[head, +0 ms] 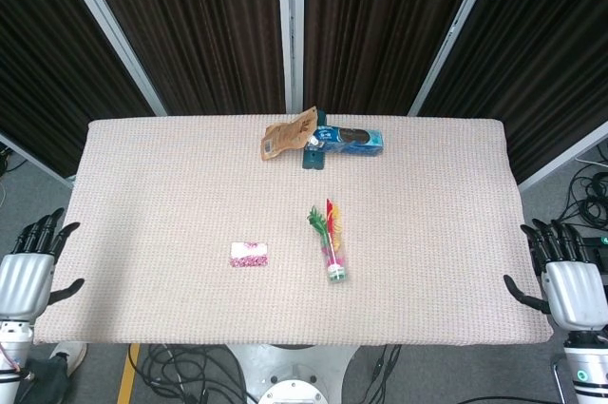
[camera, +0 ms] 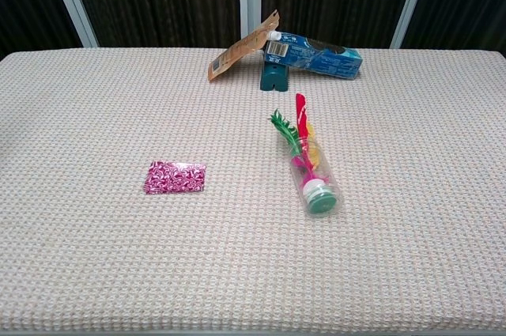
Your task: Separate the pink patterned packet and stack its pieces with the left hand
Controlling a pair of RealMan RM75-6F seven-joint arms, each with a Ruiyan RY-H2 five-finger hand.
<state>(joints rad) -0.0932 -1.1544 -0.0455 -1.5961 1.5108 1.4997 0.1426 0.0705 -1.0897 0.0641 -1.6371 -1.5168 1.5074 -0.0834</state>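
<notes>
Left hand (head: 27,271) sits at the lower left of the head view, off the table's left edge, fingers spread and pointing up, holding nothing. Right hand (head: 562,280) mirrors it at the lower right, just past the table's right edge, fingers likewise apart and empty. Neither hand shows in the chest view.

Table (head: 142,176) fills the middle of the head view, covered by a pale pinkish-beige cloth with a fine waffle weave; the cloth reaches every visible edge. Pink patterned packet (head: 249,254) lies flat on it, slightly left of centre and toward the near edge, one piece as far as can be seen; in the chest view it sits left of centre (camera: 175,177), well apart from both hands.

Clear tube (head: 333,257) with a green cap lies on its side just right of the packet, red, green and yellow feathers sticking out of its far end. At the far edge of the table a brown paper pouch (head: 289,133) leans against a blue box (head: 350,141), with a dark teal clip (head: 313,157) in front of them.

Behind the table hang dark, vertically ribbed curtains (head: 209,24) divided by pale metal bars. Grey floor shows at the frame corners, with black cables (head: 190,366) below the table's near edge and at the right.
</notes>
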